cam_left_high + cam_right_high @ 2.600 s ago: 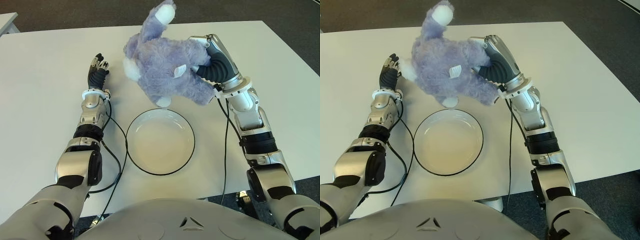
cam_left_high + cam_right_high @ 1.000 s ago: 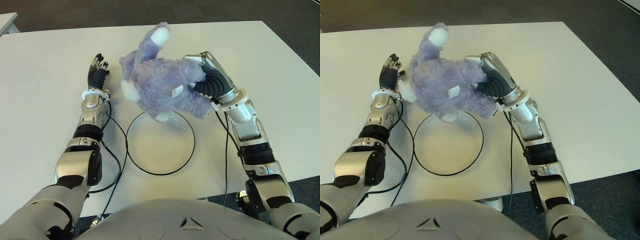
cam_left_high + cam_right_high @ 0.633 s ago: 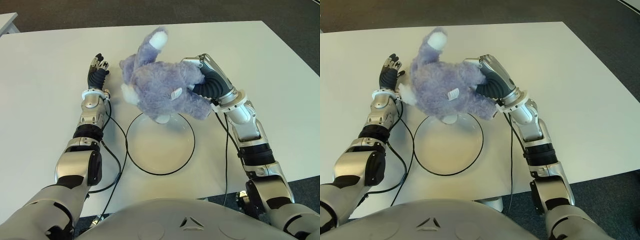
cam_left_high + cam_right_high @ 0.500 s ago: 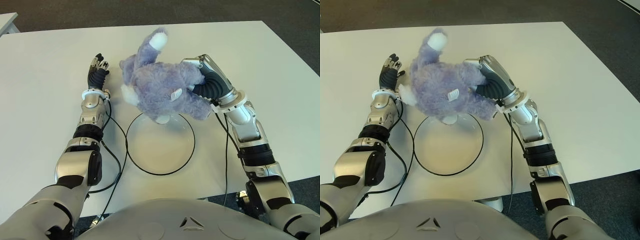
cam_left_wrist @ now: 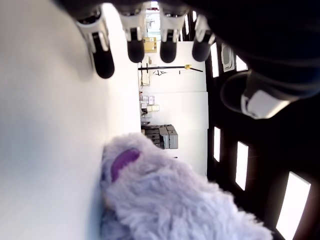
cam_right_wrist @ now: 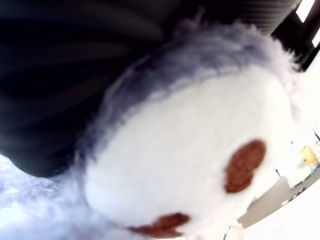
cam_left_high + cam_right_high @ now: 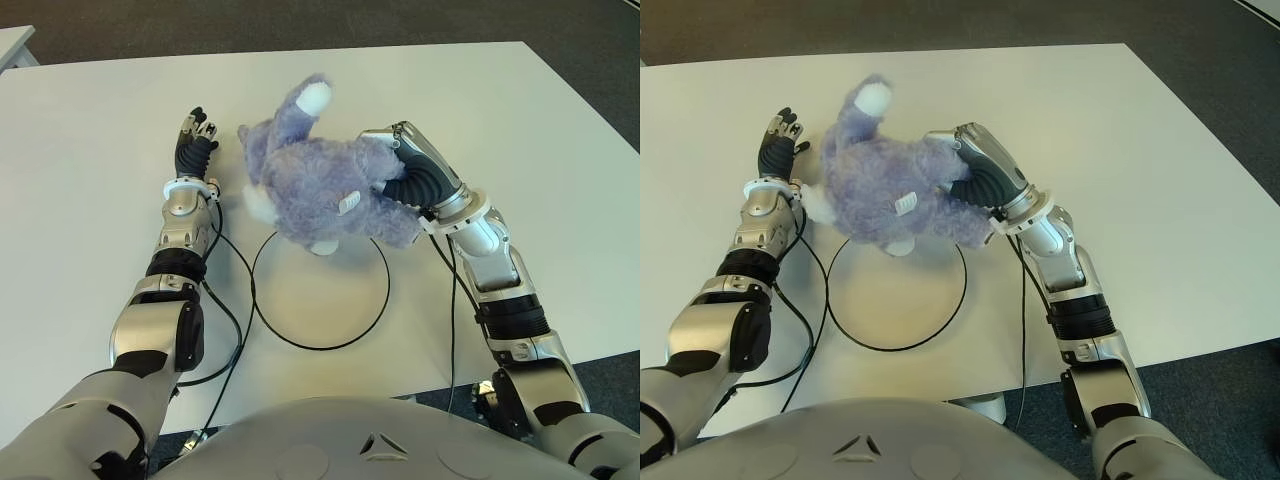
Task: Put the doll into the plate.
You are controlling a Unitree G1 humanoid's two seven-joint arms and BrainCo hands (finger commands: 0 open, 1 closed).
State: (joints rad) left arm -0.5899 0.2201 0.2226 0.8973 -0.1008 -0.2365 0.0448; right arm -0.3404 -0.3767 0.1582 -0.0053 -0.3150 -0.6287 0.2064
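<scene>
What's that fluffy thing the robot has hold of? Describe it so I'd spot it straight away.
Look at the white table, then at the round black-rimmed plate near its front edge. Over the plate's far rim is a plush doll, gripped by the robot's right hand; the left hand shows beside it, open. It is the only soft, furry thing there: lavender with white paws.

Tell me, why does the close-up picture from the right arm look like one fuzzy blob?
Right wrist view: the doll sits so near that its white paw with brown pads fills much of the picture, out of focus. Left wrist view: fingers stand dark against the bright room. Eye views: even light, a soft shadow under the doll on the plate.
</scene>
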